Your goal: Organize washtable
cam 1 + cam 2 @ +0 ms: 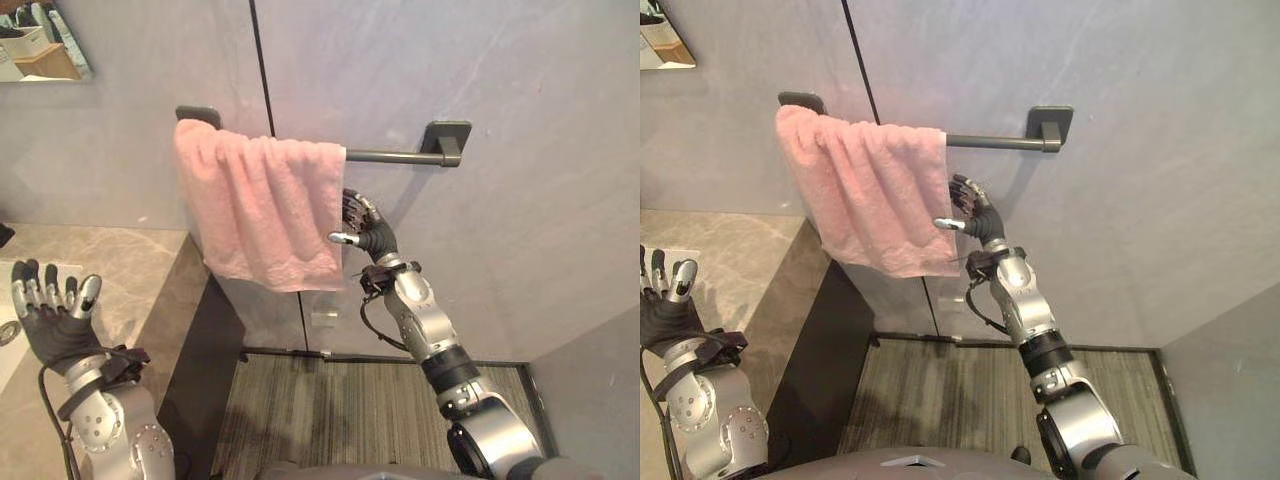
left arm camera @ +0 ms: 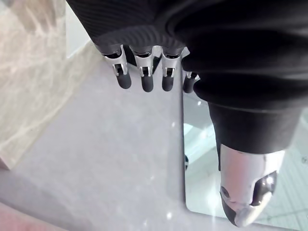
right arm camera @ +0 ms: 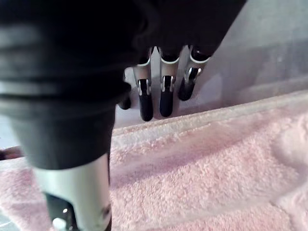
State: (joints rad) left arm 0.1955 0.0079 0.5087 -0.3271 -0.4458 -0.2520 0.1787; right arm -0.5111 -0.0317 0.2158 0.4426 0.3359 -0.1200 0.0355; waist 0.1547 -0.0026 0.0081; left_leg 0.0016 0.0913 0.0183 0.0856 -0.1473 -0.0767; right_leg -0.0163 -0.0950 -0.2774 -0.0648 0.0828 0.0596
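Observation:
A pink towel (image 1: pixel 260 200) hangs folded over the left part of a dark wall bar (image 1: pixel 385 156). My right hand (image 1: pixel 370 235) is raised at the towel's right edge, about halfway down it. Its fingers (image 3: pixel 164 98) are straight and lie against the wall just past the towel's hem (image 3: pixel 216 163), while the thumb reaches across the front of the cloth. Whether the thumb presses the cloth I cannot tell. My left hand (image 1: pixel 50 325) hovers open, palm facing inward, over the marble countertop (image 1: pixel 130 270) at the lower left, holding nothing.
A mirror (image 1: pixel 40 40) hangs at the upper left above the counter. The counter's dark side panel (image 1: pixel 205 350) drops to a striped floor mat (image 1: pixel 350 400). The bar's right bracket (image 1: pixel 447 138) sticks out from the grey wall.

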